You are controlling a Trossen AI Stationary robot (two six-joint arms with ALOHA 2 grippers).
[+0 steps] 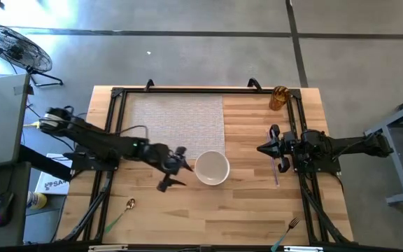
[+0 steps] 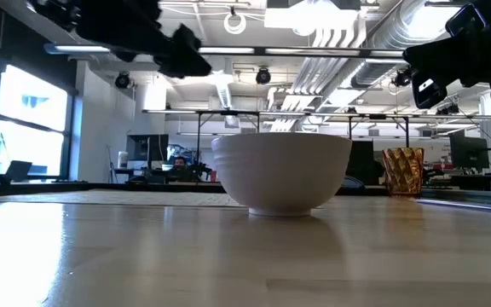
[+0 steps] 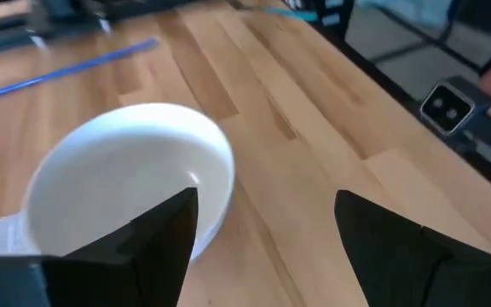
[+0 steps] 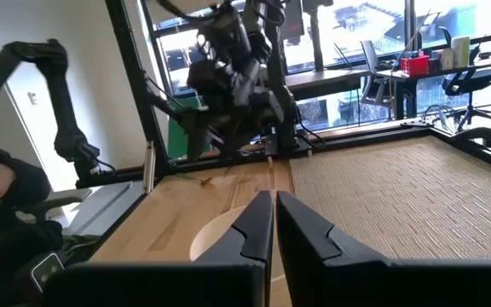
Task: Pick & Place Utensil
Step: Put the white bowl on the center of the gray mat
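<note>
A white bowl point(image 1: 212, 168) stands upright on the wood table, also in the low view point(image 2: 281, 170) and the left wrist view point(image 3: 126, 183). My left gripper point(image 1: 180, 168) hovers open just left of the bowl, its fingers point(image 3: 169, 230) spread over the bowl's near rim and bare wood. My right gripper point(image 1: 263, 148) is shut and empty, raised right of the bowl point(image 4: 216, 234). A thin purple utensil point(image 1: 275, 171) lies flat under the right arm, and shows as a blue stick point(image 3: 66, 68). A gold-headed spoon point(image 1: 122, 212) and a teal-handled fork point(image 1: 286, 233) lie near the table's near edge.
A woven placemat point(image 1: 177, 120) covers the far left half of the table. An amber glass cup point(image 1: 279, 98) stands at the far right corner, also in the low view point(image 2: 403, 170). A black frame point(image 1: 114, 126) borders the work area. Bare wood lies between bowl and near edge.
</note>
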